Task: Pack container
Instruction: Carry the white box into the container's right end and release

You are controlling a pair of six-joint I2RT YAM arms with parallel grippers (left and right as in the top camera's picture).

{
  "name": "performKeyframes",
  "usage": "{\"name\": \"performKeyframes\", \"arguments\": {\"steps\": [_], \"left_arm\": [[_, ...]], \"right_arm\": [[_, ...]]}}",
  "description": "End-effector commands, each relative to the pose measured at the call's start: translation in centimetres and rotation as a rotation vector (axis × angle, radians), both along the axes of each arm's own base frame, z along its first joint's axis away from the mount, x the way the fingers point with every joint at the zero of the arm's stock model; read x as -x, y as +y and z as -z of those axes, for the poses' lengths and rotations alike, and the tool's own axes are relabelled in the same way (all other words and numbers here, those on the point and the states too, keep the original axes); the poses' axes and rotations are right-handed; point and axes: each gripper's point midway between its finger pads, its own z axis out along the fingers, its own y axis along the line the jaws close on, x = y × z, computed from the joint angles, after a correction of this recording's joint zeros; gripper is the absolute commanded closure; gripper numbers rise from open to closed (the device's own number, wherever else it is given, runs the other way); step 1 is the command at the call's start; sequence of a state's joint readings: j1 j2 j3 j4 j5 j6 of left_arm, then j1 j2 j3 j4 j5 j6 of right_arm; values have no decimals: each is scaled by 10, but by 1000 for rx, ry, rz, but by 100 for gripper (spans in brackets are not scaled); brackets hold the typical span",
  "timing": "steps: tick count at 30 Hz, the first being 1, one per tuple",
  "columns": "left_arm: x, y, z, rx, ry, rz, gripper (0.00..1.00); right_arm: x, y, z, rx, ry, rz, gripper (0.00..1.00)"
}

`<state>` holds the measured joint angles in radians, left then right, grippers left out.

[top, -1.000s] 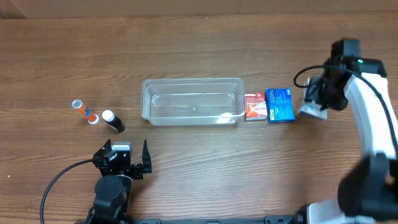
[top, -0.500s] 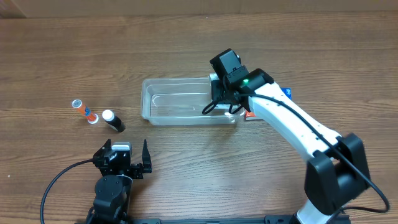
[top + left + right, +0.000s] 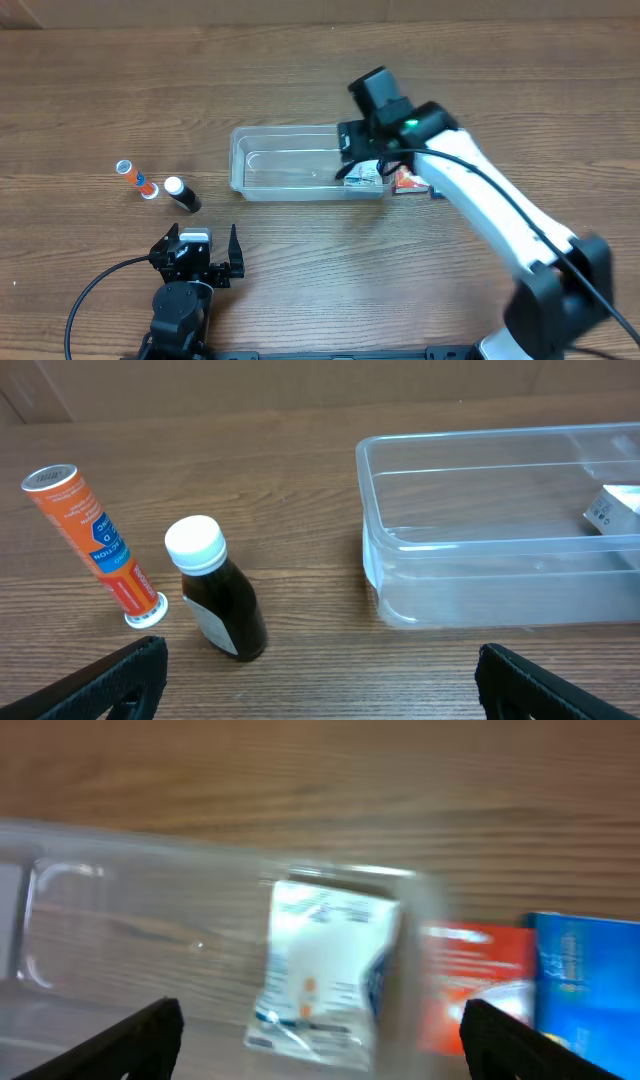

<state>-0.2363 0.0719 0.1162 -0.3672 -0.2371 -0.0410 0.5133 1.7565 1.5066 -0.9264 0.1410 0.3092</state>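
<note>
The clear container (image 3: 290, 130) lies at mid-table. A white printed packet (image 3: 362, 178) rests inside its right end, free of any fingers; it also shows in the right wrist view (image 3: 325, 965) and at the edge of the left wrist view (image 3: 612, 510). My right gripper (image 3: 356, 152) hovers over that end, open, with the packet below and between its fingers (image 3: 320, 1040). My left gripper (image 3: 203, 243) is open and empty near the front edge (image 3: 320, 680), short of the container (image 3: 500, 450).
A red box (image 3: 408, 180) and a blue box (image 3: 585, 980), mostly under my right arm from overhead, lie just right of the container. An orange tube (image 3: 135, 178) and a dark bottle with a white cap (image 3: 183, 194) lie to the left.
My right arm swung from the table's right end to over the container's right end. Its jaws went from shut to open, and the white packet now lies inside the container.
</note>
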Motion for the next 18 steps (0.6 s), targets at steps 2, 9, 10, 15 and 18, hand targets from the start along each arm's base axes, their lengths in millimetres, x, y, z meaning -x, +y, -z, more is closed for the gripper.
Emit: {"name": "performKeyframes", "arguments": {"steps": [2,9,10,15,18], "left_arm": [[0,1,1,-21,-5,-1,0],[0,1,1,-21,-5,-1,0],[0,1,1,-21,-5,-1,0],[0,1,1,-21,-5,-1,0],[0,1,1,-21,-4,-1,0]], "right_arm": [[-15,-124,-63,-9,-88,240,4],[2,-199,77,-30,253,206,3],[5,-194,91,-17,288,169,3],[9,-171,129,-34,371,82,2],[13,-164,152,-37,426,67,7]]}}
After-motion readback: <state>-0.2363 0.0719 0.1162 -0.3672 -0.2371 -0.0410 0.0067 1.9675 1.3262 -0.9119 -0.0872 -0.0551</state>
